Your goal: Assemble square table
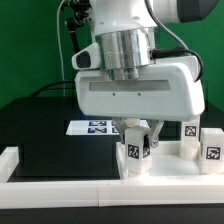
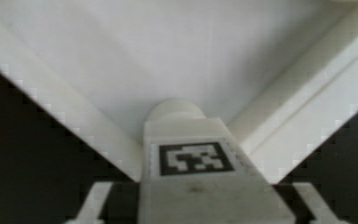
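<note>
Exterior view, from its left: a white rail (image 1: 10, 160) lies at the edge of the black desk (image 1: 40, 135), and the marker board (image 1: 97, 127) lies flat behind the arm, apart from the work. At centre the gripper (image 1: 138, 148) is down over one tagged leg (image 1: 133, 152), which stands upright with a finger on either side. The wrist view shows that leg (image 2: 194, 150) set where the raised rims of the tabletop (image 2: 176, 50) converge into a corner, with the tag facing the camera. The fingers (image 2: 101, 200) flank the leg, closed on it from both sides. Step in hand, by my reading: grasp this leg in order to seat it in the corner socket. To do it well, keep the fingers square to the leg's flat faces, centred on it, and low enough not to tip it. Grip evenly, and confirm the hold before lifting or turning. Risk: uneven contact could tip the leg against the rim. Toward the exterior view's right, two spare legs (image 1: 188, 135) (image 1: 212, 150) stand upright, near but clear of the gripper.
</note>
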Tool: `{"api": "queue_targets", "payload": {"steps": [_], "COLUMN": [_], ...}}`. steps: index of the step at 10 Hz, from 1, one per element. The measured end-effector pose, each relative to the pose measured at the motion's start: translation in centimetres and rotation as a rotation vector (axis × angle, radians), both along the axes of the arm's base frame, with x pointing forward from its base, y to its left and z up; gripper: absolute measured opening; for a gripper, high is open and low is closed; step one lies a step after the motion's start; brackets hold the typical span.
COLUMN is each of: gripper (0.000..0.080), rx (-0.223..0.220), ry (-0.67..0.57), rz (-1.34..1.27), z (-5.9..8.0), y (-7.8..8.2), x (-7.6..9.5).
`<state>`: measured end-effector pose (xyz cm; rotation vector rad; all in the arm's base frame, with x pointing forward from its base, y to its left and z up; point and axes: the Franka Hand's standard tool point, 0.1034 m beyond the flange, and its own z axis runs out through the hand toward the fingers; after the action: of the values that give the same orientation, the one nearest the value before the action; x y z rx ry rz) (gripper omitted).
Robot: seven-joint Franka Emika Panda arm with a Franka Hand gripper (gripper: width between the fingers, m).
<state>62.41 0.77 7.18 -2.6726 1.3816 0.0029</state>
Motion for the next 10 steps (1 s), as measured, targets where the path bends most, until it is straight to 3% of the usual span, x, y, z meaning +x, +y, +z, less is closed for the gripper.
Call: {"api": "queue_targets", "payload": {"steps": [1,2,3,4,7,8,9,10], "gripper": [0.0294,0.0293,0.0293,0.0291,0.0291,0.0372,0.0539,0.0539], "rx": [0.012,0.05,0.12,0.158,0.156,0.155,0.116,0.105], "ry": [0.028,0.067,0.1,0.113,0.113,0.112,0.056,0.029], "rz": [-0.167,-0.378,-0.596,-0.692,-0.697,-0.691,-0.432,-0.288], "z": [-0.08,-0.14,-0.12,-0.09,-0.13,-0.15,-0.07,-0.06], "y": [0.18,0.51,0.85,0.59,0.61,0.61,0.37,0.23], "x": [-0.16,-0.32,-0.05,0.25,0.23,0.23,0.43,0.48]}}
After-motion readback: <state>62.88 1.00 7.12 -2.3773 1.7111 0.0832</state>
